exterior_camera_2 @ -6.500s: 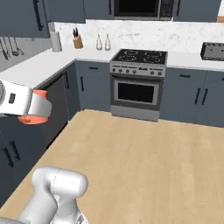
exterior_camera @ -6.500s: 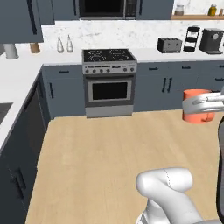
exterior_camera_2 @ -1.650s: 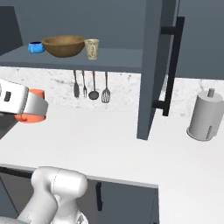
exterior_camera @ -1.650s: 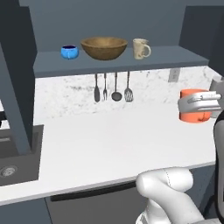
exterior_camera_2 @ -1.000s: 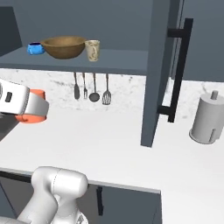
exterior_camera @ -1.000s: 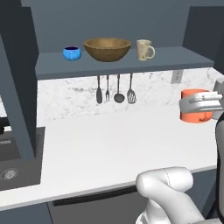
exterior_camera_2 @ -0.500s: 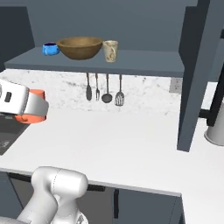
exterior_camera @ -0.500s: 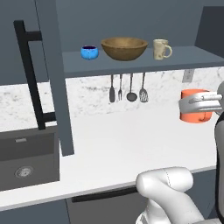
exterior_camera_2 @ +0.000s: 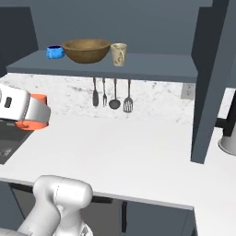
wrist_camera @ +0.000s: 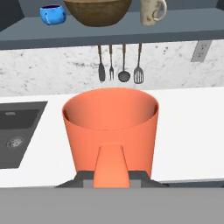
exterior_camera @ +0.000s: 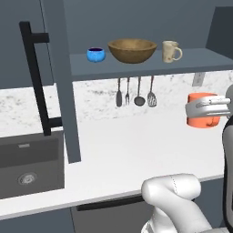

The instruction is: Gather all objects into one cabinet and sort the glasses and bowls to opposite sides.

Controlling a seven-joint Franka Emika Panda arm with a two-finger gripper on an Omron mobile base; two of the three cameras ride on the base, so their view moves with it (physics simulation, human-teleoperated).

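The cabinet [exterior_camera: 136, 68] stands open above the white worktop [exterior_camera: 136, 150], its door [exterior_camera: 57, 77] with the long black bar handle swung out to the left in the left base view. On its shelf sit three of the task's things in a row: the wooden bowl [exterior_camera: 132, 50] in the middle, the beige mug [exterior_camera: 171, 51] just to its right, the small blue bowl [exterior_camera: 96, 55] just to its left. The orange cup [exterior_camera: 202, 116] is the one thing not yet on the shelf; it hangs upright in the air over the worktop, lower than the shelf and off to the right of the mug, gripped by the gripper [exterior_camera: 207, 108], whose jaws are spread wide around the cup's body. In the hand view the cup's open mouth faces up

The step in hand looks like carrying the last glass to the cabinet. As I judge it, the next move calls for lifting the cup above the shelf edge, then reaching in and setting it down on the mug's side, away from both bowls, so glasses stand right and bowls left. The free space right of the mug seems enough
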